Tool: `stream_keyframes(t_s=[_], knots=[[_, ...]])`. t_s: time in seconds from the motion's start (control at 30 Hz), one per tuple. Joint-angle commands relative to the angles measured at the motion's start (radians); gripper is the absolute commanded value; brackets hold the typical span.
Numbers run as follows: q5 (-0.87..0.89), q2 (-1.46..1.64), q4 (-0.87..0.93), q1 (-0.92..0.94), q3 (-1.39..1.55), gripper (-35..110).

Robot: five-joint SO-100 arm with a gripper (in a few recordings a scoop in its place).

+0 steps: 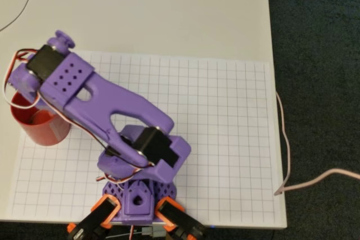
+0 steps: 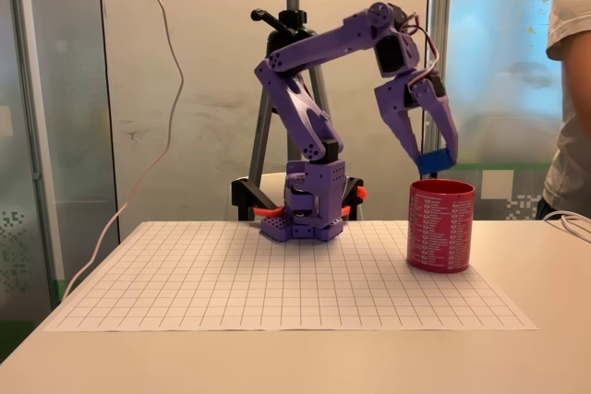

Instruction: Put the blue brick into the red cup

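In the fixed view the red cup (image 2: 440,225) stands upright on the grid sheet at the right. Just above its rim hangs the small blue brick (image 2: 434,162), pinched between the tips of my purple gripper (image 2: 432,160), which points down over the cup's mouth. From overhead the cup (image 1: 40,123) sits at the left edge of the sheet, partly covered by my wrist and gripper (image 1: 25,85); the brick is hidden under the arm there.
The white grid sheet (image 1: 225,139) covers most of the table, with my arm's base (image 1: 140,195) at its near edge. A thin cable (image 1: 284,139) runs along the table's right edge. A person (image 2: 572,80) stands at the right behind the table.
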Motion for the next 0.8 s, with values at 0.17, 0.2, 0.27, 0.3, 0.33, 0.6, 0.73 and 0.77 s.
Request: stream_keyframes(t_s=[0.17, 0.2, 0.27, 0.3, 0.33, 0.6, 0.73, 0.77], knots=[[0.063, -0.017, 0.015, -0.083, -0.094, 0], [0.064, -0.017, 0.015, -0.083, -0.094, 0], [0.063, -0.017, 0.015, -0.080, -0.094, 0], [0.058, -0.017, 0.012, -0.077, -0.094, 0], [0.052, -0.017, 0.011, -0.072, -0.094, 0], [0.149, -0.043, 0.035, -0.011, -0.063, 64], [0.141, -0.051, 0.032, -0.003, -0.058, 63], [0.141, -0.051, 0.034, -0.003, -0.058, 63]])
